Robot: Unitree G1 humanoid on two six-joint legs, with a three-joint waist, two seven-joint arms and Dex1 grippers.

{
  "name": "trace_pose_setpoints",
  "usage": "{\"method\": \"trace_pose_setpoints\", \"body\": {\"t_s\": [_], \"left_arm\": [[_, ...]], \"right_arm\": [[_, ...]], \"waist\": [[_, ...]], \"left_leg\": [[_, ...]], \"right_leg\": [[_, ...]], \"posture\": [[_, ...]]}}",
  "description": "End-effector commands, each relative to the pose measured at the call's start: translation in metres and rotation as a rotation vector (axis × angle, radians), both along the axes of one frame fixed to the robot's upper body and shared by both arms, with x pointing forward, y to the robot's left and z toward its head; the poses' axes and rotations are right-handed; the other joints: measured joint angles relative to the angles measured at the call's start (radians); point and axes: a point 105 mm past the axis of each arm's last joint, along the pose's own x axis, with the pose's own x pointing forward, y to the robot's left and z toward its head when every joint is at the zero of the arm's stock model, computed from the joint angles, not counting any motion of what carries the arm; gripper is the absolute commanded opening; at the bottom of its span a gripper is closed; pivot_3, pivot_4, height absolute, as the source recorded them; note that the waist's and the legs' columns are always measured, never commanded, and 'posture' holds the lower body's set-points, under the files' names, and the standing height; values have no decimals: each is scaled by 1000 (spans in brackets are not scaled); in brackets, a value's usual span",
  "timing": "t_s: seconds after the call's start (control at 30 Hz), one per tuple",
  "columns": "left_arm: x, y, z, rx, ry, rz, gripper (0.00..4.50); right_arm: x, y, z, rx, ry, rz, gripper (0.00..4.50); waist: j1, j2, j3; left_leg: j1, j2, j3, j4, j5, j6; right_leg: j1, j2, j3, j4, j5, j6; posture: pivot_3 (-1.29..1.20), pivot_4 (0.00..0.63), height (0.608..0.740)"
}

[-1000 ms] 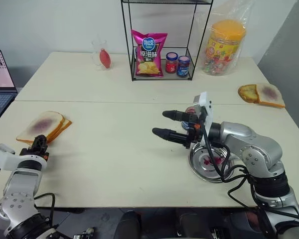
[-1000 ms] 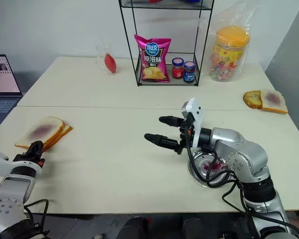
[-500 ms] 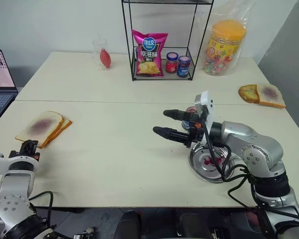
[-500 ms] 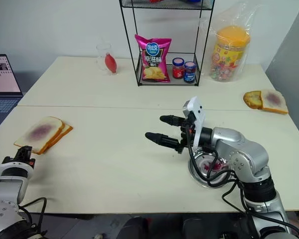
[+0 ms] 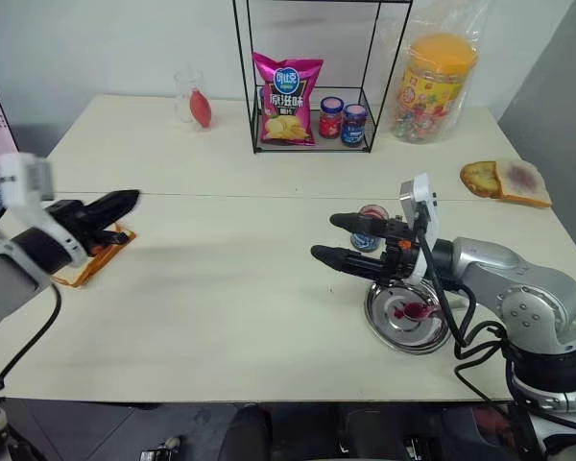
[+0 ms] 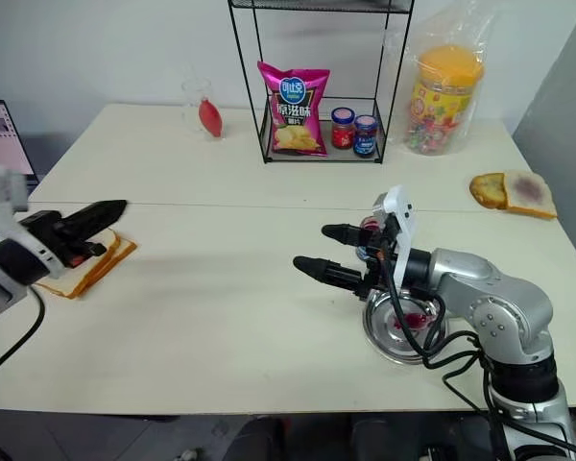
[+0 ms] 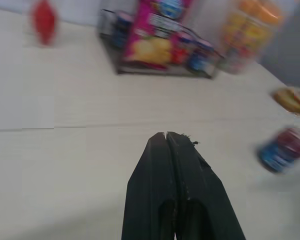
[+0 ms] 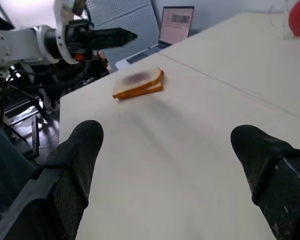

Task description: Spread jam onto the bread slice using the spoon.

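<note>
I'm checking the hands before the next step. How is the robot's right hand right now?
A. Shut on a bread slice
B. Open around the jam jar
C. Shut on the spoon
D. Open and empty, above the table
D: the right hand has its fingers spread apart, nothing between them.

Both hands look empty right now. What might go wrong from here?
1. The left hand, shut and empty, hangs well above the level of the stacked bread; dropping could squash or shove it.
2. The right hand, open and level, sits well above the level of the small jam jar and above the steel dish; a swing down could tip the jar.
</note>
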Motion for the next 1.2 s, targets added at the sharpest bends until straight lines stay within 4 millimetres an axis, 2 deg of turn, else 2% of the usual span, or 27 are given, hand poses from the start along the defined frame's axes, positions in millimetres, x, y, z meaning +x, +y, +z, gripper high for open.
{"method": "trace_pose_setpoints", "body": {"t_s": [0.03,0.1,0.13,0.2,0.27,0.4,0.53,0.73,0.9,1.03,1.2], "left_arm": [[2,-8,6,-10,-28,-40,16],[17,30,-17,-20,-48,209,16],[19,40,-23,-18,-53,275,16],[18,67,-39,-60,-38,434,185],[8,83,-49,-171,-38,539,416],[-14,85,-64,-394,-36,596,1195],[-33,98,-83,-646,-35,705,2078],[-48,113,-107,-789,-29,834,3337],[-50,122,-131,-833,26,914,4368],[-45,126,-150,-868,96,943,4462],[-35,125,-148,-866,94,905,4462]], "right_arm": [[-6,-4,12,18,-50,-23,4500],[-7,-3,9,17,-47,-30,4500],[-8,-3,9,16,-46,-31,4500],[-10,-2,7,9,-38,-22,4500],[-11,-1,6,4,-32,-6,4500],[-11,2,7,-12,-29,41,4500],[-11,8,5,-36,-32,98,4500],[-10,10,6,-48,-33,132,4500],[-9,12,9,-55,-36,140,4500],[-8,12,11,-58,-43,136,4500],[-8,9,11,-60,-46,123,4500]], "waist": [[-3,0,0],[-10,4,0],[-11,5,0],[-13,3,1],[-12,1,1],[-3,-1,1],[3,-1,1],[11,-3,0],[9,-3,0],[9,-3,0],[9,-3,0]], "left_leg": [[0,0,0,0,0,0],[0,1,0,0,-1,-1],[2,1,2,-2,-1,-1],[2,1,2,-3,-1,-1],[0,3,0,-2,-1,-1],[-5,2,-2,1,-2,-3],[-6,1,-2,3,-2,-3],[-6,-2,-3,5,-1,-3],[0,-2,-1,4,-1,-3],[1,-1,-2,3,-2,-3],[2,-1,-2,3,-2,-3]], "right_leg": [[0,0,0,0,0,0],[-1,1,1,0,0,0],[0,1,3,1,0,0],[-1,1,2,2,-1,-1],[-2,2,2,2,0,-2],[-5,1,0,3,0,-4],[-5,-4,0,4,1,-2],[-2,-4,-1,3,1,-1],[2,-2,0,3,0,0],[3,0,0,3,-1,0],[3,0,0,3,-1,0]], "posture": [[0,150,740],[0,150,740],[0,150,740],[0,150,740],[0,150,740],[0,150,740],[0,150,740],[0,150,740],[0,150,740],[0,150,740],[0,150,740]]}}
